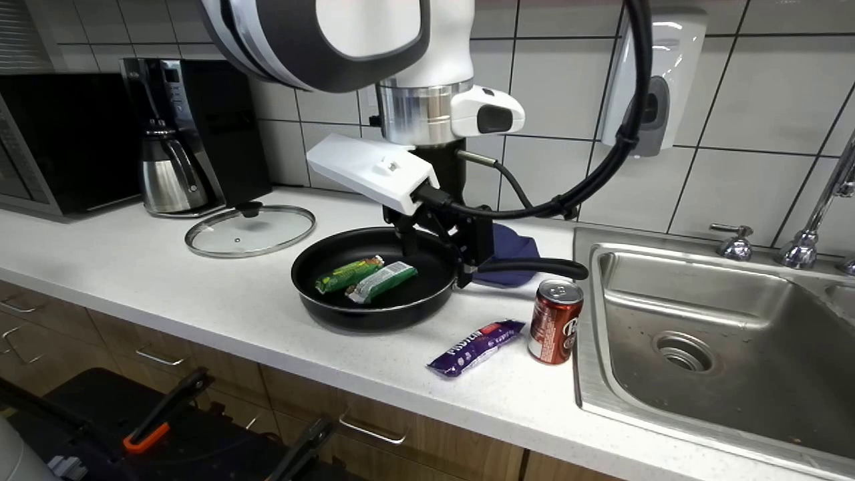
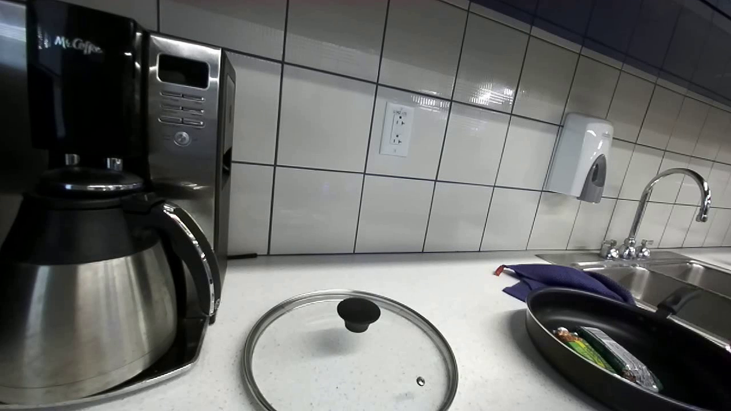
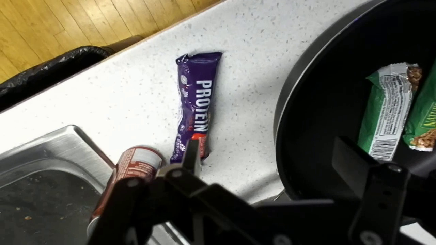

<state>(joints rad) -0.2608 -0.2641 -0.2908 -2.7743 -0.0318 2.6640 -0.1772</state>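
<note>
Jaws are standing wide apart, nothing being gripped, near the black handle (image 1: 534, 266) of a round black frying pan (image 1: 374, 321), which is being borne by the speckled white tabletop (image 1: 133, 260). In the wrist view, one finger (image 3: 351, 166) is being seen over the pan's interior, another finger (image 3: 190, 154) outside it; whether the rim is being touched is not being shown clearly. Risks being noted: pan could be tipped by jaws closing askew; the upright red metal drink can (image 1: 556, 324), standing just beside the stainless-steel sink (image 1: 594, 374), could be toppled by a swinging handle. Being counted: one pan; two green-wrapped bars (image 1: 391, 280), lying inside it; one purple-wrapped protein bar (image 3: 199, 98), lying near the can; one can; one clear glass lid (image 2: 351, 354); one navy cloth (image 1: 511, 244), lying behind the handle.
</note>
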